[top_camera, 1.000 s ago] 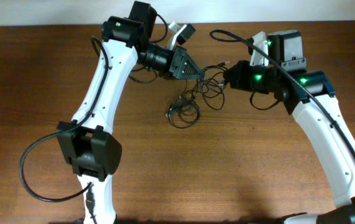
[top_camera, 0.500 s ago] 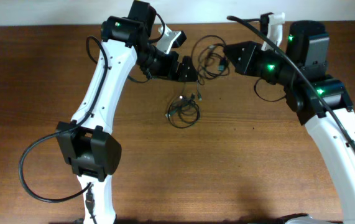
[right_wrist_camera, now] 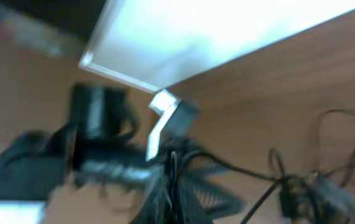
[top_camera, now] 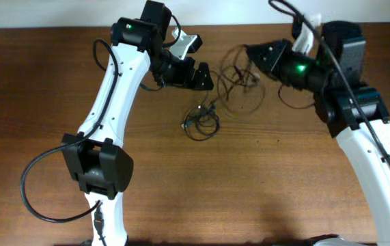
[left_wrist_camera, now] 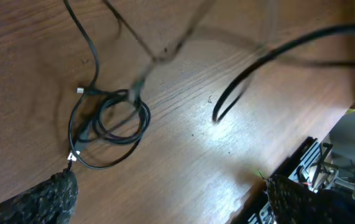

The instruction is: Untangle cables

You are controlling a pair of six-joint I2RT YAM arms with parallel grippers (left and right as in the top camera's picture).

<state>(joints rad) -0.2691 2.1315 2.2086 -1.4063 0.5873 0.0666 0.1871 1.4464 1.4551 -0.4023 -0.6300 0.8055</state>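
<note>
Over the last second the right end effector (top_camera: 253, 57) has swung up and away toward the far edge of the counter (top_camera: 44, 82), and the left end effector (top_camera: 205, 76) has let go and now stands wide open. The right end effector is clamped shut on one part of the cables (top_camera: 238, 75). Thin black loops trail from its tip and hang between the two arms, lifted off the wood at the top and spreading out lower down. In the left wrist view these raised strands show only as blurred streaks across the top of the picture.

The rest of the cables lie as a small coil (left_wrist_camera: 110, 124) flat on the counter, below and just to the near side of the left end effector. It has a few overlapping rings and a small pale plug end at its edge. A strand appears to run from the coil toward the lifted loops. The left fingers (left_wrist_camera: 56, 193) sit far apart at the bottom corners of that view, touching nothing. The right wrist view is too blurred to show details.
</note>
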